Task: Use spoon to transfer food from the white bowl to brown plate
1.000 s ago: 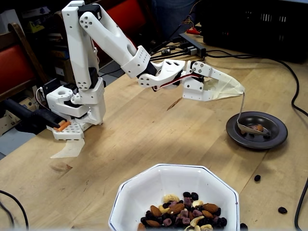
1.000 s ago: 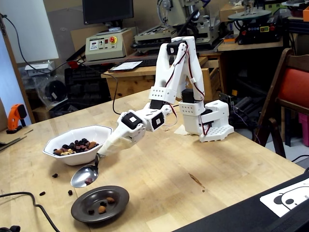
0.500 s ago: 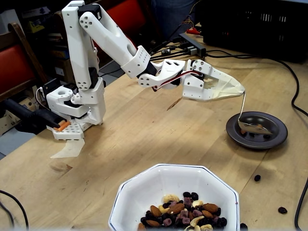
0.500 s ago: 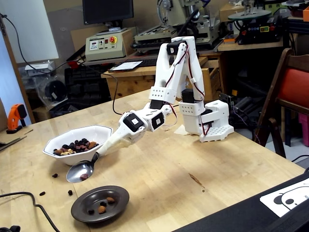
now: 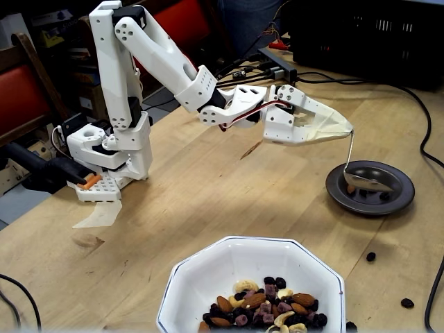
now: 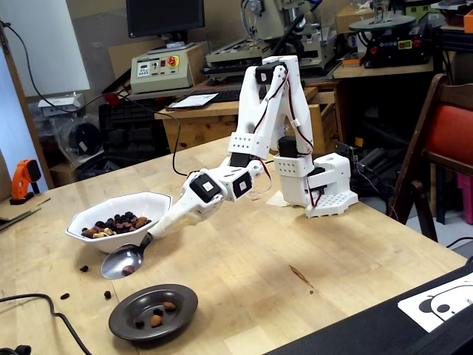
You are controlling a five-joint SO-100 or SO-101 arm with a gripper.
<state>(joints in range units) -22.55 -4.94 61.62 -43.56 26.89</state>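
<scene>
1. Your claw (image 5: 345,129) is closed on the white-wrapped end of the spoon (image 5: 363,180), with the thin handle hanging down from its tip; in the other fixed view the claw (image 6: 154,235) reaches out low over the bench.
2. The spoon's oval bowl (image 6: 122,261) hovers above the brown plate (image 6: 185,309), apart from it, and carries at least one small dark piece.
3. The brown plate (image 5: 402,193) already holds a few pieces of food (image 6: 155,320), so I judge at least one transfer done and another about to be tipped out.
4. The white bowl (image 5: 208,270) sits near the plate on the bench (image 5: 208,187), and most of the food (image 5: 267,305) remains heaped inside it: almonds, cashews, raisins and purplish bits. By that measure you are early in the job.
5. A few stray pieces (image 5: 371,256) lie on the bench between the bowl and the plate, so some has been spilt along the way.
6. What is left, as I read it: tilt the spoon over the plate's well, then go back to the white bowl (image 6: 111,207) for further scoops.
</scene>
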